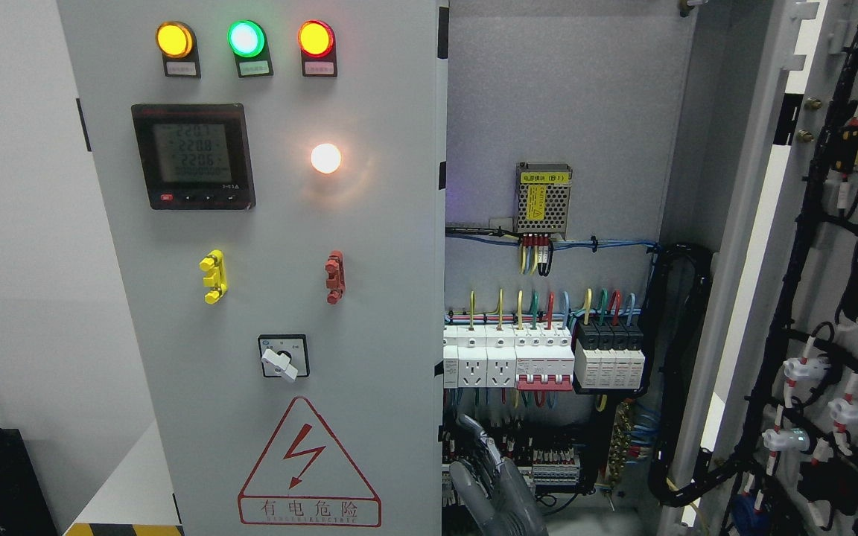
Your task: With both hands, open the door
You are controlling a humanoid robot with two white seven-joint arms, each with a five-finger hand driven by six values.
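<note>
While the right door (pixel 809 298) is standing wide open, the left door (pixel 272 298) is being left shut; its edge needs gripping next by a hand (pixel 492 484), low down, grip unclear.

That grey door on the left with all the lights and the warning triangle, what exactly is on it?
The left door is a flat grey painted metal panel, shut, facing the camera. Across its top sit amber, green and red lamps, all lit, each with a small label beneath. Below is a black digital meter showing numbers, and beside it a glowing white light. Midway are a yellow and a red clip-like handle, then a white rotary switch, then a red lightning triangle with Chinese characters. Nothing touches it.
</note>
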